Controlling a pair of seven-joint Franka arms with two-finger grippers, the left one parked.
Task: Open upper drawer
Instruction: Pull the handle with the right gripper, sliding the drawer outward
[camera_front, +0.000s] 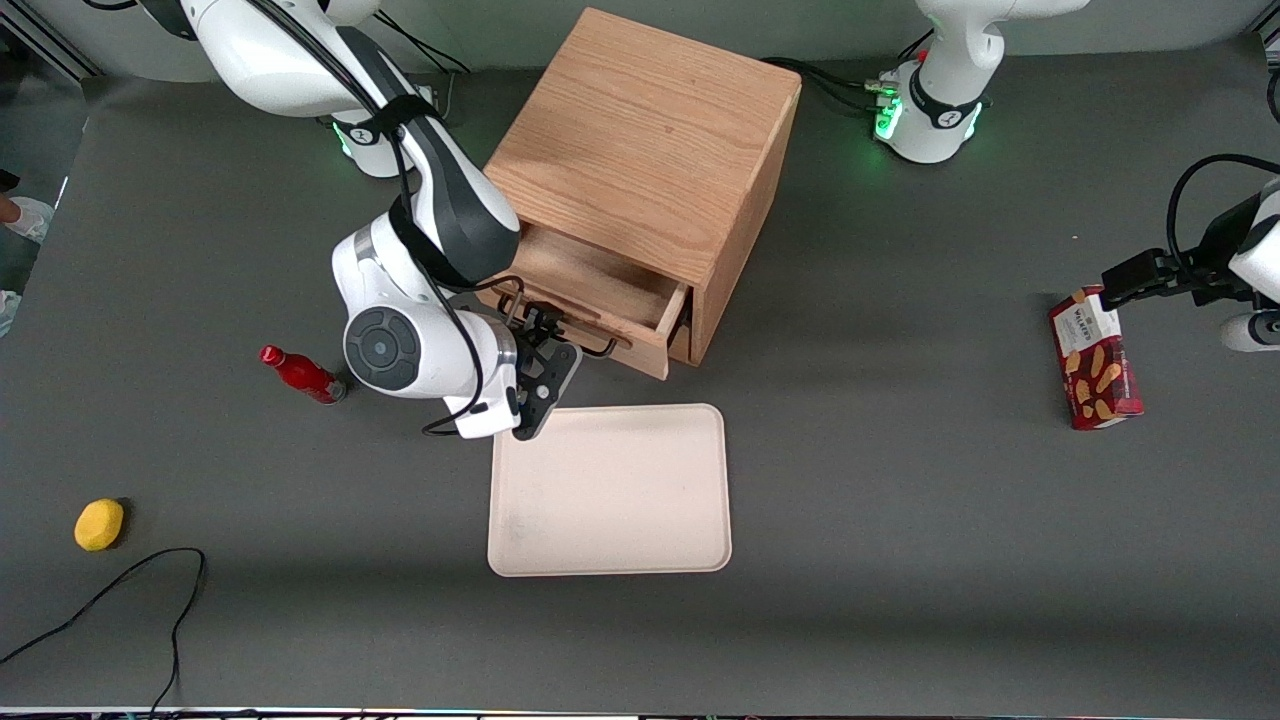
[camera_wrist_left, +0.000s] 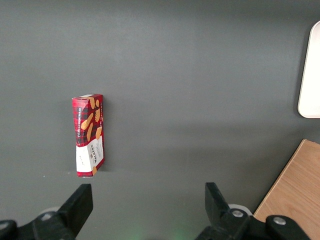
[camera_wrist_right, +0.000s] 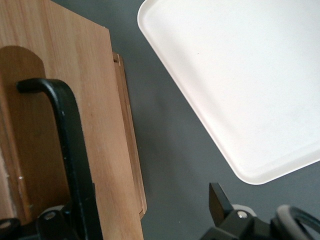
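The oak cabinet (camera_front: 645, 140) stands in the middle of the table. Its upper drawer (camera_front: 590, 280) is pulled partly out, so the shallow wooden tray shows bare inside. A thin black wire handle (camera_front: 600, 348) runs across the drawer's light wood front (camera_wrist_right: 95, 115). My right gripper (camera_front: 545, 335) is at that front, between the cabinet and the cream tray. In the right wrist view the gripper (camera_wrist_right: 135, 215) is open wide. The handle (camera_wrist_right: 70, 150) lies close against one finger, and the other finger (camera_wrist_right: 218, 201) hangs over the grey table, apart from the drawer.
A cream tray (camera_front: 610, 490) lies just nearer the front camera than the cabinet. A red bottle (camera_front: 300, 373), a yellow object (camera_front: 99, 524) and a black cable (camera_front: 120, 590) lie toward the working arm's end. A red biscuit box (camera_front: 1095, 360) lies toward the parked arm's end.
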